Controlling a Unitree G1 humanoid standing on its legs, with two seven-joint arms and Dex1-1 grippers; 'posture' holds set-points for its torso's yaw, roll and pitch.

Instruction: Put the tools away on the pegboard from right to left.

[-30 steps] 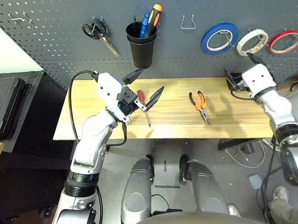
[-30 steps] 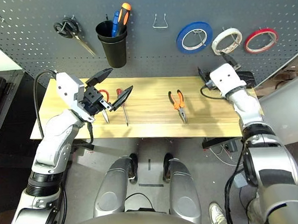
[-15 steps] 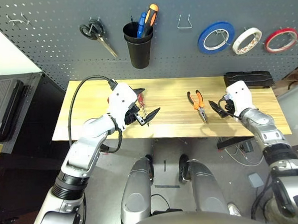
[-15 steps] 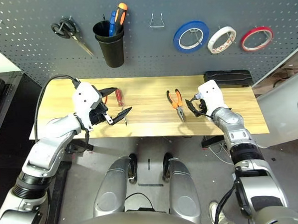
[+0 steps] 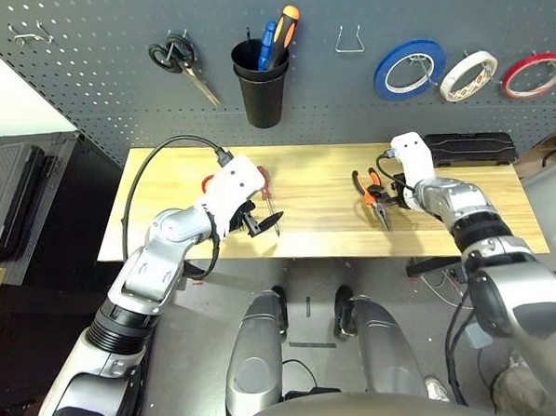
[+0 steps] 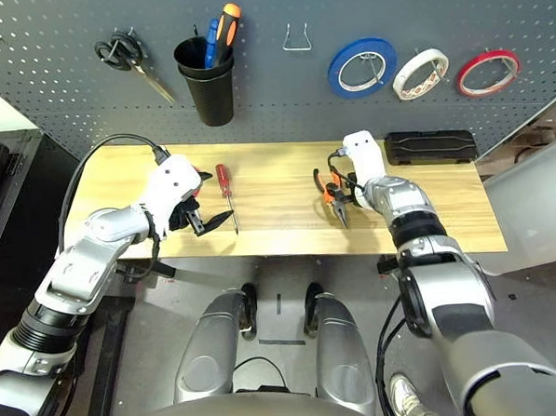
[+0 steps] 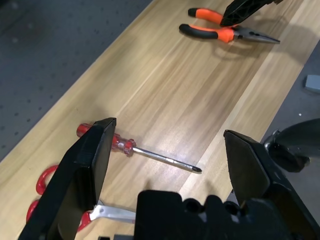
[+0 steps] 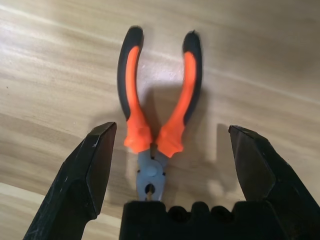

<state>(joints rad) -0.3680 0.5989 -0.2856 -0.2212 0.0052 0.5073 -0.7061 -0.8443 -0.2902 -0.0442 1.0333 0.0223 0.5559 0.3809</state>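
Note:
The orange-and-black pliers (image 8: 157,107) lie flat on the wooden table (image 5: 313,169), right of centre. My right gripper (image 8: 171,127) hovers open just over them, one finger on each side of the handles. The slim red-handled screwdriver (image 7: 135,147) lies left of centre, with my open left gripper (image 7: 167,130) well above its tip. Beside it the red-handled scissors (image 7: 42,190) are partly hidden by my left finger. The cream-white tape roll (image 5: 468,75) hangs on the dark grey pegboard (image 5: 103,77) at the right.
On the pegboard hang black-handled scissors (image 5: 182,64), a black cup (image 5: 260,78) of screwdrivers, a bare wire hook (image 5: 349,41), a blue tape roll (image 5: 408,69) and a red tape roll (image 5: 532,75). A black case (image 5: 466,148) lies at the table's back right.
My right gripper came down from the pegboard by the cream tape roll and moved left over the pliers. My left gripper sank lower over the screwdriver.

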